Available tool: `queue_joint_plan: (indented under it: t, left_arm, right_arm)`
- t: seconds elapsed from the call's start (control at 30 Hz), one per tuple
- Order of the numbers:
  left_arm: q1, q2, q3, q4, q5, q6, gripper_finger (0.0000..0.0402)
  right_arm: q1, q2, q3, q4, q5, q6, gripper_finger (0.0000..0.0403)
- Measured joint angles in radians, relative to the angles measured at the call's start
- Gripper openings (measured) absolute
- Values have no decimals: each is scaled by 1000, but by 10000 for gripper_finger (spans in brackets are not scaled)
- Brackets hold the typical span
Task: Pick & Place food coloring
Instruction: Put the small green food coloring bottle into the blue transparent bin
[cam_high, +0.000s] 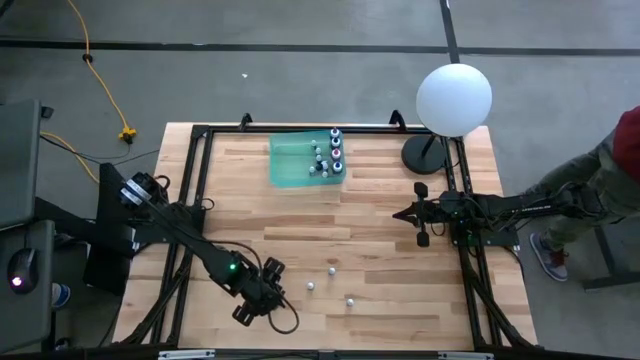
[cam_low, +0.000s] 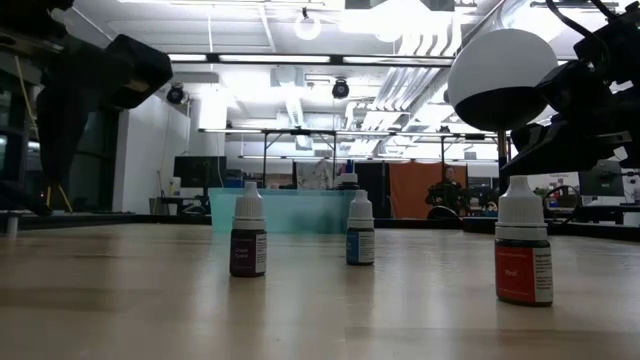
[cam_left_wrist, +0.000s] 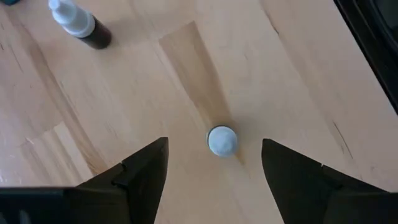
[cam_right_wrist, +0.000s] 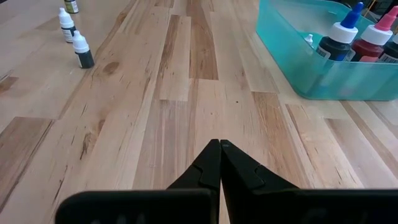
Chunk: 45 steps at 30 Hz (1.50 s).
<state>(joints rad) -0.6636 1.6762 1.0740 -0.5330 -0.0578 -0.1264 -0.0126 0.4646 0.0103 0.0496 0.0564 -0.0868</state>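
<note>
Three small food coloring bottles stand upright on their bases on the wooden table near its front edge (cam_high: 310, 286) (cam_high: 332, 269) (cam_high: 350, 300). The low view shows them with dark (cam_low: 248, 240), blue (cam_low: 360, 235) and red (cam_low: 523, 255) bodies. My left gripper (cam_high: 272, 290) (cam_left_wrist: 214, 157) is open and points steeply down. One bottle's white cap (cam_left_wrist: 222, 140) lies between its fingertips, touching neither. A dark bottle (cam_left_wrist: 81, 25) stands farther off. Several more bottles stand in a teal bin (cam_high: 290, 165) (cam_right_wrist: 292, 56) at the far side. My right gripper (cam_high: 423, 215) (cam_right_wrist: 219, 144) waits shut at the right.
A white globe lamp (cam_high: 453, 98) on a dark round base (cam_high: 425, 155) stands at the far right corner. A black frame runs along the table's edges (cam_high: 205, 200). A person (cam_high: 600, 180) stands beyond the right edge. Bare wood lies between the bin and the loose bottles.
</note>
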Motion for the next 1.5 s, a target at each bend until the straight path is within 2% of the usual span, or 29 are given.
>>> queue_joint_plan:
  t: [0.2, 1.1, 1.23, 1.5]
  left_arm:
    - [0, 12, 0, 22, -25, 28, 247]
    - [2, 70, 0, 54, -15, 43, 245]
    - [2, 70, 0, 52, -12, 40, 221]
    - [2, 70, 0, 51, 3, 40, 147]
  right_arm:
    - [0, 0, 0, -2, 0, 0, 0]
    - [0, 0, 0, -2, 0, 0, 0]
    - [0, 0, 0, -1, 0, 0, 0]
    - [0, 0, 0, -1, 0, 0, 0]
